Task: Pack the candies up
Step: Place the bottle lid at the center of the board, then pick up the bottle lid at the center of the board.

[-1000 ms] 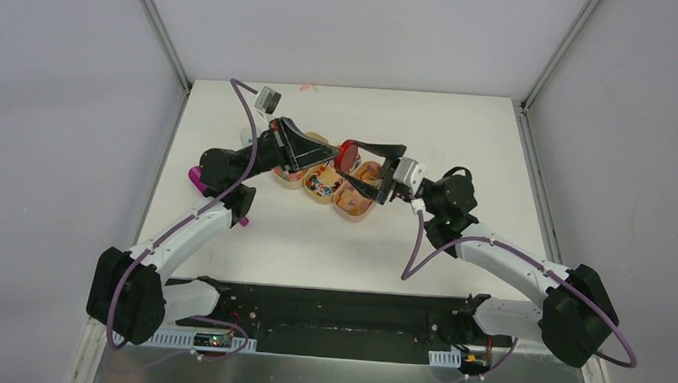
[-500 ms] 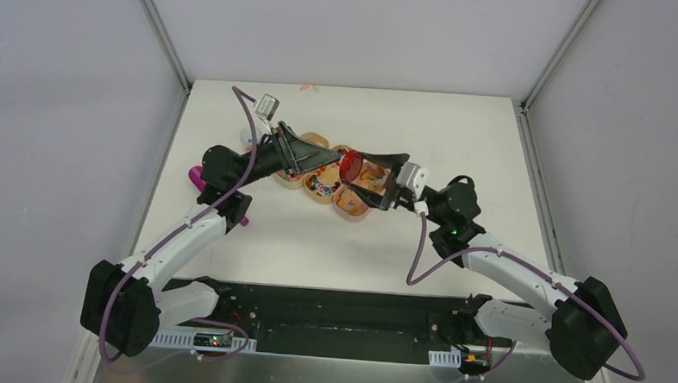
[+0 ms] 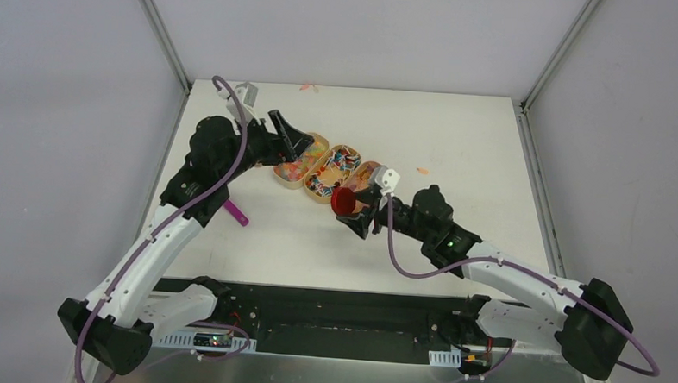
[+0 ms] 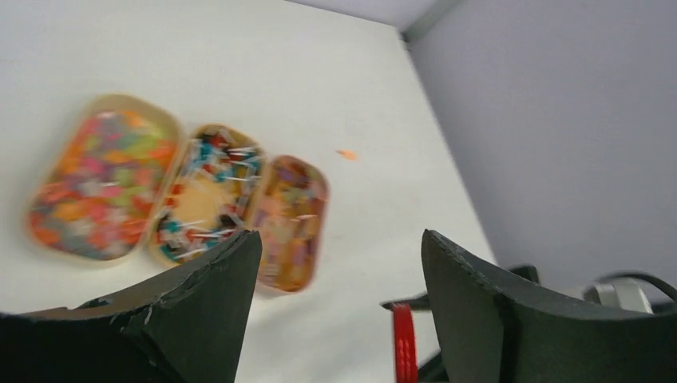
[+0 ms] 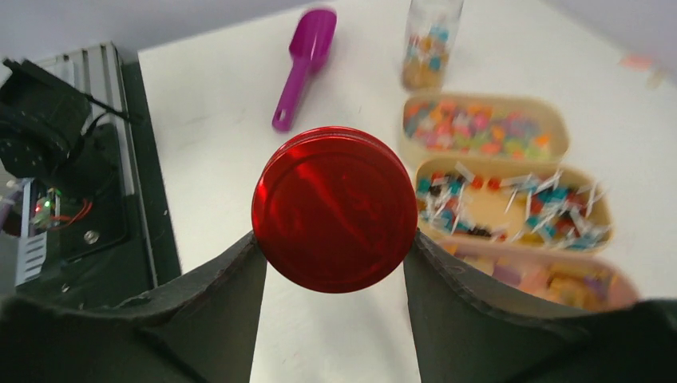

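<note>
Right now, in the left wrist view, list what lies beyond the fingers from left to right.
mixed bright candies → lollipops → orange-yellow gummies → stray orange bit → red disc, seen edge-on

I see my right fingers (image 3: 354, 220) clamping the red disc (image 3: 344, 199) just in front of three trays (image 3: 282, 182) of candies (image 3: 335, 167); my left fingers (image 3: 291, 140) hover over the leftmost one.
</note>
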Controlling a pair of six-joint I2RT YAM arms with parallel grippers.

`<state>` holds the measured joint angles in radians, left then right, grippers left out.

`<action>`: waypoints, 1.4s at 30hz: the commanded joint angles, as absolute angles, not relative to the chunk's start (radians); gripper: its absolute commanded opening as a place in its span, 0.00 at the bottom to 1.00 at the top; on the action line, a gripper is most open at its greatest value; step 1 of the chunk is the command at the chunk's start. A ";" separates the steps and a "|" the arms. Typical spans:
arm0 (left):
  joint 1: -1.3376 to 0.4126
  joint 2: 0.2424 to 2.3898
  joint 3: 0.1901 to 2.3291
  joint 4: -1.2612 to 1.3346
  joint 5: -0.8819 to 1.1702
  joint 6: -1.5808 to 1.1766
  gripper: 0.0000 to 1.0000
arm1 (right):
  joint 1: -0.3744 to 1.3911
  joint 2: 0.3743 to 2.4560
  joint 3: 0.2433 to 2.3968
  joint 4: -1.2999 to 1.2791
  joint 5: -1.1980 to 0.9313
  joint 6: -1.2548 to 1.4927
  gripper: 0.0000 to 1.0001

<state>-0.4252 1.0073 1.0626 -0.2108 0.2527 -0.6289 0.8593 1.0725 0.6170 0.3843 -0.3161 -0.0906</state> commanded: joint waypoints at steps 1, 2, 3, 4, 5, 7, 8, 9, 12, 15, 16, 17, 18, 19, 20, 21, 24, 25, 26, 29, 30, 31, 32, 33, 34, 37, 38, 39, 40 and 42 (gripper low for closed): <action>-0.406 0.918 1.105 -0.475 -0.135 -0.427 0.76 | 0.940 1.073 0.597 0.220 -0.111 0.061 0.50; -0.399 0.906 1.107 -0.491 -0.173 -0.409 0.77 | 0.964 1.089 0.597 0.205 -0.081 0.076 0.50; -0.394 0.901 1.113 -0.510 -0.207 -0.394 0.77 | 0.990 1.112 0.603 0.191 -0.054 0.089 0.51; -0.387 0.905 1.120 -0.531 -0.228 -0.381 0.78 | 1.016 1.138 0.608 0.183 -0.026 0.099 0.51; -0.381 0.911 1.127 -0.550 -0.239 -0.365 0.79 | 1.042 1.174 0.617 0.176 0.007 0.110 0.52; -0.370 0.925 1.127 -0.577 -0.240 -0.358 0.80 | 1.096 1.253 0.648 0.162 0.056 0.125 0.54; -0.366 0.929 1.118 -0.583 -0.236 -0.365 0.80 | 1.116 1.296 0.667 0.149 0.075 0.136 0.55; -0.364 0.928 1.103 -0.587 -0.232 -0.382 0.81 | 1.131 1.338 0.686 0.141 0.092 0.147 0.55; -0.361 0.914 1.040 -0.575 -0.205 -0.427 0.82 | 1.155 1.458 0.731 0.152 0.097 0.168 0.55; -0.345 0.913 1.000 -0.574 -0.185 -0.439 0.83 | 1.164 1.562 0.782 0.159 0.113 0.171 0.55; -0.333 0.915 0.994 -0.576 -0.171 -0.439 0.83 | 1.164 1.591 0.797 0.157 0.119 0.172 0.55; -0.325 0.914 0.992 -0.580 -0.158 -0.438 0.83 | 1.165 1.616 0.810 0.156 0.120 0.172 0.55; -0.318 0.911 0.988 -0.582 -0.152 -0.435 0.83 | 1.165 1.635 0.821 0.153 0.122 0.173 0.56; -0.314 0.905 0.985 -0.583 -0.147 -0.432 0.83 | 1.165 1.652 0.828 0.151 0.127 0.174 0.56; -0.310 0.899 0.982 -0.583 -0.143 -0.429 0.84 | 1.165 1.669 0.834 0.151 0.130 0.175 0.57; -0.307 0.895 0.979 -0.582 -0.139 -0.428 0.83 | 1.165 1.684 0.837 0.155 0.131 0.179 0.57; -0.307 0.893 0.953 -0.574 -0.085 -0.424 0.81 | 1.170 1.727 0.842 0.169 0.131 0.193 0.62; -0.307 0.896 0.941 -0.574 -0.073 -0.423 0.81 | 1.173 1.732 0.844 0.169 0.142 0.199 0.64; -0.307 0.898 0.928 -0.574 -0.059 -0.424 0.81 | 1.175 1.735 0.845 0.170 0.150 0.203 0.67; -0.308 0.901 0.890 -0.565 -0.005 -0.421 0.80 | 1.175 1.724 0.850 0.162 0.160 0.206 0.74; -0.308 0.908 0.881 -0.565 0.032 -0.408 0.79 | 1.175 1.712 0.854 0.152 0.161 0.208 0.78; -0.308 0.914 0.879 -0.565 0.051 -0.402 0.79 | 1.176 1.698 0.855 0.140 0.164 0.208 0.82; -0.308 0.918 0.875 -0.566 0.063 -0.392 0.79 | 1.175 1.680 0.853 0.131 0.165 0.207 0.84; -0.308 0.921 0.872 -0.566 0.074 -0.384 0.79 | 1.175 1.657 0.848 0.121 0.168 0.206 0.86; -0.308 0.923 0.871 -0.566 0.087 -0.375 0.78 | 1.175 1.630 0.842 0.113 0.174 0.204 0.88; -0.315 0.939 0.871 -0.569 0.128 -0.357 0.76 | 1.174 1.510 0.807 0.094 0.198 0.204 0.92; -0.324 0.946 0.871 -0.570 0.133 -0.353 0.76 | 1.174 1.461 0.792 0.086 0.208 0.204 0.94; -0.334 0.952 0.871 -0.571 0.135 -0.351 0.75 | 1.173 1.417 0.777 0.078 0.222 0.202 0.98; -0.345 0.958 0.870 -0.572 0.134 -0.350 0.75 | 1.171 1.366 0.761 0.074 0.233 0.201 0.99; -0.374 0.971 0.870 -0.572 0.127 -0.348 0.81 | 1.170 1.271 0.734 0.062 0.262 0.195 0.99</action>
<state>-0.3298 0.9554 0.8680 -0.5987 0.0891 -0.3805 1.1694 1.4532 0.7666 0.0666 0.1879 0.1909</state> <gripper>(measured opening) 0.767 0.990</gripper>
